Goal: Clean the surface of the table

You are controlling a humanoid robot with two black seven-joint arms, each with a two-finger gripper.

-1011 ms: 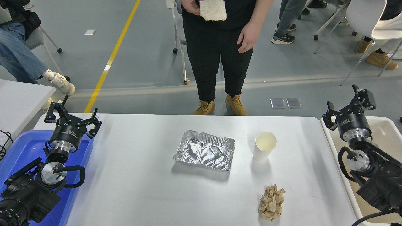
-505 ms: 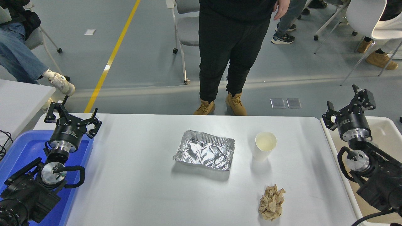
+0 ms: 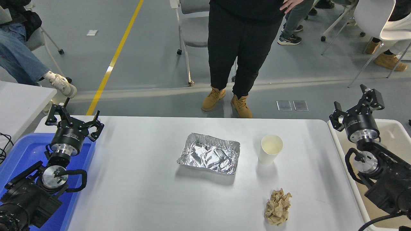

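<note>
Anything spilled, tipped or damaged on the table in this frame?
No spill shows. The paper cup stands upright and the foil tray sits flat, slightly skewed, its foil creased. A crumpled brown paper wad lies loose near the table surface's front right. Both grippers, left and right, are clear.

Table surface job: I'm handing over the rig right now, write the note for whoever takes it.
Left claw: open, empty, parked over the blue bin.
Right claw: open, empty, above the beige tub.
On the table surface: foil tray at centre, paper cup to its right, crumpled brown paper near the front.
Done: nothing removed yet.
Left: clear all three.
</note>
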